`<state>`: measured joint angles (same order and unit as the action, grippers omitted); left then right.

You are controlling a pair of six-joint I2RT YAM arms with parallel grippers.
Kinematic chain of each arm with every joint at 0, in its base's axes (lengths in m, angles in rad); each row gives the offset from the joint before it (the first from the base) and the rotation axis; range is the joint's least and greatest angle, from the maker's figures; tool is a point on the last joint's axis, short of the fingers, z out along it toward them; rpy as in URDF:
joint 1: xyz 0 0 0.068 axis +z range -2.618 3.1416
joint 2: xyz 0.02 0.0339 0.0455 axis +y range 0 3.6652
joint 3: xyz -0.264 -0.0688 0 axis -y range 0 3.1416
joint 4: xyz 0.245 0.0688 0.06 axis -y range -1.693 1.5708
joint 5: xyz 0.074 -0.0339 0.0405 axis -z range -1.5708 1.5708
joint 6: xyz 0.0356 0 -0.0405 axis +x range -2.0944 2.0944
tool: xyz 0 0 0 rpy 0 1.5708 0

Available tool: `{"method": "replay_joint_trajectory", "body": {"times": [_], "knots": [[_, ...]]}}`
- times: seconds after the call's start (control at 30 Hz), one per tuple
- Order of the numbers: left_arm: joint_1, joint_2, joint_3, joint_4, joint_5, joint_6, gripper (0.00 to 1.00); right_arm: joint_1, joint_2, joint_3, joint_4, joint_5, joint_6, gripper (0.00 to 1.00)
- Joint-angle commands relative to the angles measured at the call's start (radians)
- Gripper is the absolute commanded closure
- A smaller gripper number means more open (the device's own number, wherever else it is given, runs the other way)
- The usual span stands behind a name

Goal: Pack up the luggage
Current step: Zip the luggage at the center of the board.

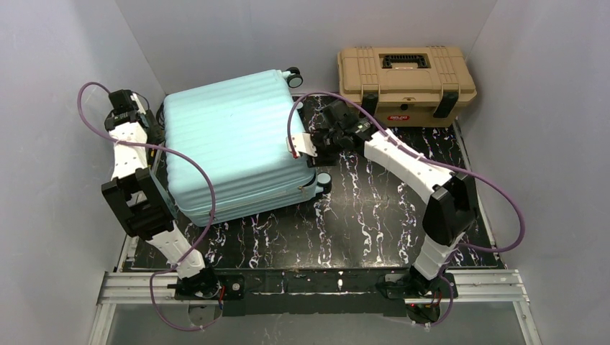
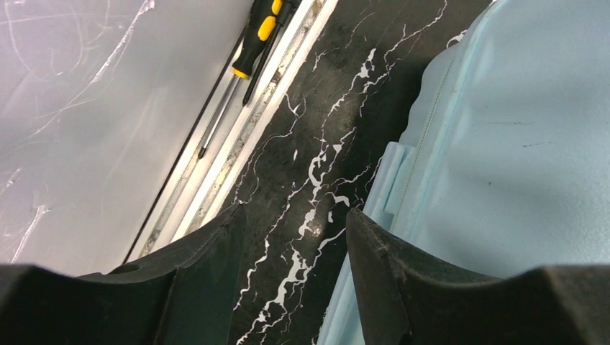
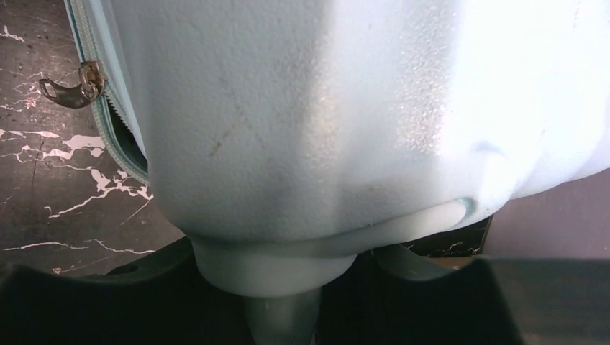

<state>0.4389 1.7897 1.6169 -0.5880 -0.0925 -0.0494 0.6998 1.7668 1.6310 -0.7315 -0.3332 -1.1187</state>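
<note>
The tan toolbox bears a small red label low on its front face; its lettering is too small to read.

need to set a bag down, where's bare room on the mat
Free: the mat strip between the luggage and the arm bases. Crowded: left hand sits in the gap by the left wall, right hand between luggage and toolbox.

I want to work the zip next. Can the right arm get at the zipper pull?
Probably yes. The zipper pull hangs free at the luggage seam, above bare table, close beside the right tool, nothing between them. The tool straddles a wheel mount, so it would need to back off first.
</note>
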Motion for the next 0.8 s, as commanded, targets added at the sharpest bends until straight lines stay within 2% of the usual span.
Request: {"method": "replay_joint_trajectory", "body": {"times": [0.0,0.3,0.43,0.47,0.53,0.57,0.63,0.77], "knots": [[-0.032,-0.065,-0.018,0.017,0.058,-0.029,0.48,0.034,-0.144,-0.049,0.242,0.038,0.113,0.99],[-0.103,-0.101,-0.024,0.028,0.143,-0.074,0.48,0.059,-0.229,-0.096,0.296,0.139,0.132,0.99],[-0.136,-0.121,-0.026,0.022,0.139,-0.080,0.47,0.061,-0.228,-0.086,0.179,0.109,0.086,0.99],[-0.138,-0.126,-0.025,0.017,0.139,-0.083,0.47,0.060,-0.230,-0.079,0.133,0.080,0.060,0.84],[-0.138,-0.133,-0.022,0.009,0.134,-0.081,0.47,0.061,-0.238,-0.041,0.031,0.025,0.015,0.43],[-0.138,-0.137,-0.020,0.006,0.128,-0.075,0.47,0.060,-0.242,0.001,-0.015,0.001,-0.002,0.33],[-0.138,-0.145,-0.020,0.004,0.116,-0.063,0.47,0.050,-0.228,0.152,-0.111,-0.029,-0.016,0.22],[-0.138,-0.158,-0.028,0.000,0.117,-0.048,0.47,-0.028,-0.135,0.441,-0.182,-0.111,0.002,0.20]]}}
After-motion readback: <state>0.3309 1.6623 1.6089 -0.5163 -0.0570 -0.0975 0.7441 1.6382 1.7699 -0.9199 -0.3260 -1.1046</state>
